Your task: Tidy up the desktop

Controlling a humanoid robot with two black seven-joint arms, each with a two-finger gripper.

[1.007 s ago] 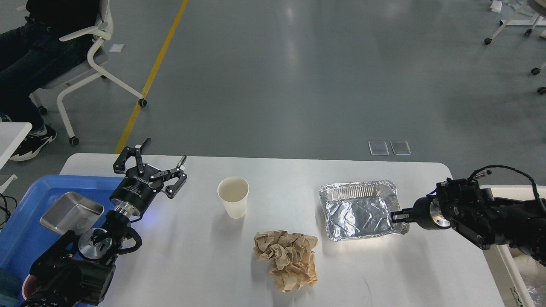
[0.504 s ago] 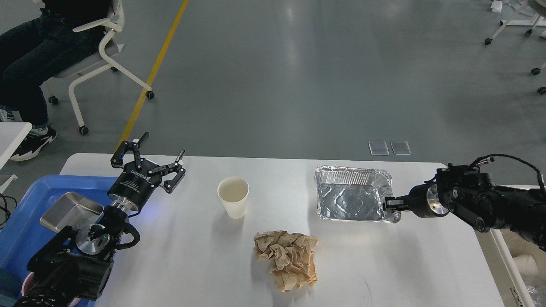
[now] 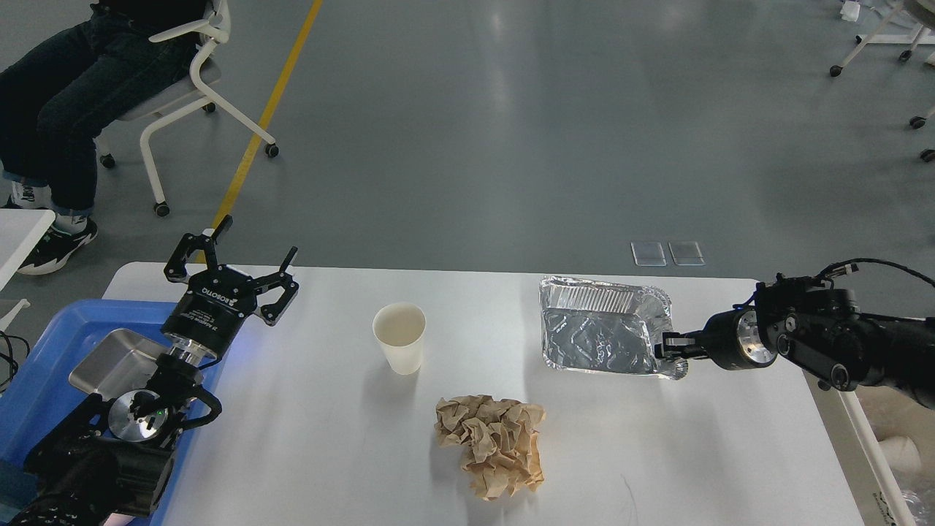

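White desktop (image 3: 307, 409) spans under both arms. Right gripper (image 3: 670, 348) clamped on foil tray (image 3: 603, 329) rim, tray tilted. Thin rim may tear, slip. Left gripper (image 3: 232, 272) splayed, unloaded, near paper cup (image 3: 399, 337).

Beyond my bench lies a grey, glossy floor (image 3: 511, 131) with soft patches of reflected light. A yellow line (image 3: 263, 120) runs across it at my left. A white wheeled chair (image 3: 193, 80) stands there, a seated person (image 3: 66, 88) in dark jeans on it. More castor legs (image 3: 876, 36) show far right.
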